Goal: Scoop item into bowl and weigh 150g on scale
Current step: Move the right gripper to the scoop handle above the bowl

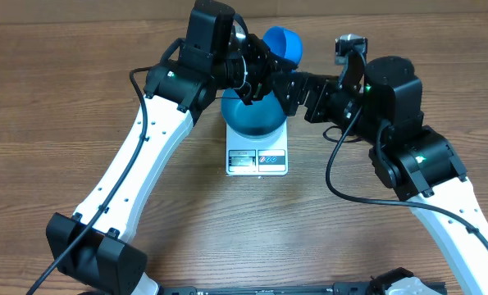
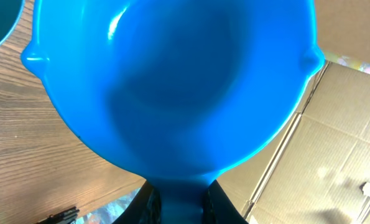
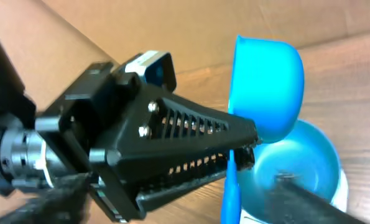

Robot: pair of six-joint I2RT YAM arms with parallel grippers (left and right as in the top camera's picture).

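The blue bowl (image 1: 254, 116) stands on the white scale (image 1: 257, 157) at the table's middle, and its inside looks bare. My left gripper (image 1: 258, 67) hangs above the bowl's far rim, shut on the handle of a blue scoop (image 1: 282, 43) whose cup tips up behind the bowl. In the left wrist view the scoop (image 2: 172, 81) fills the frame, its handle pinched in the left gripper (image 2: 181, 196). My right gripper (image 1: 297, 90) is open beside the bowl's right rim, with one finger (image 3: 321, 199) over the bowl (image 3: 296, 165). The item is in view.
Wooden table (image 1: 63, 98) stretches all round the scale. Cardboard boxes (image 2: 340, 137) stand beyond the table's far edge. The two arms meet closely over the bowl, and the left gripper (image 3: 244, 146) sits right in front of the right wrist camera.
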